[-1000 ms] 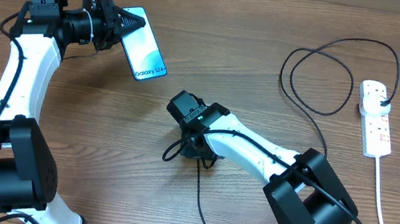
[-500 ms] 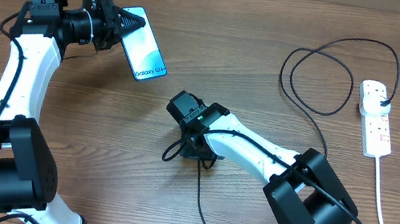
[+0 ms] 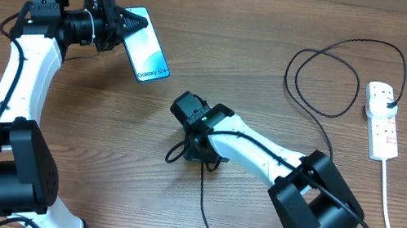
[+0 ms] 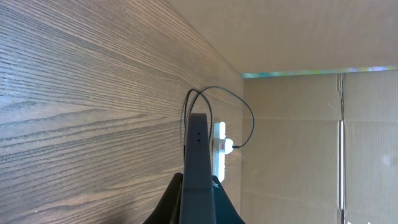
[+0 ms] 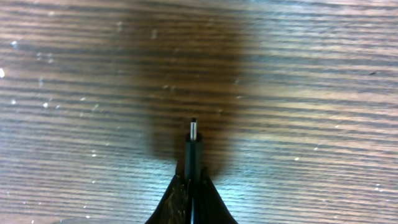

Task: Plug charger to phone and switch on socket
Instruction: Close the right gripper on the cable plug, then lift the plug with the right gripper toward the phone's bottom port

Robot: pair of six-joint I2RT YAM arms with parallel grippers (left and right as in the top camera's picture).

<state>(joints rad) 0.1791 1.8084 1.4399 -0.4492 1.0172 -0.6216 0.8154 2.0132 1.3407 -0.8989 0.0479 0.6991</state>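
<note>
The left gripper (image 3: 122,22) clamps the phone (image 3: 148,51) at upper left; the right gripper (image 5: 193,183), at centre, pinches the charger (image 5: 193,146) tip-forward. Mating well means aligning the tip with the phone's port (hidden here) before pushing. The socket (image 3: 382,119) sits far right.

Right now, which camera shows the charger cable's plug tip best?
The right wrist view: the connector tip pokes out of the right gripper, clear against the wood. Overhead, the arm hides it; only the cable shows. The left wrist view shows only a far loop.
</note>
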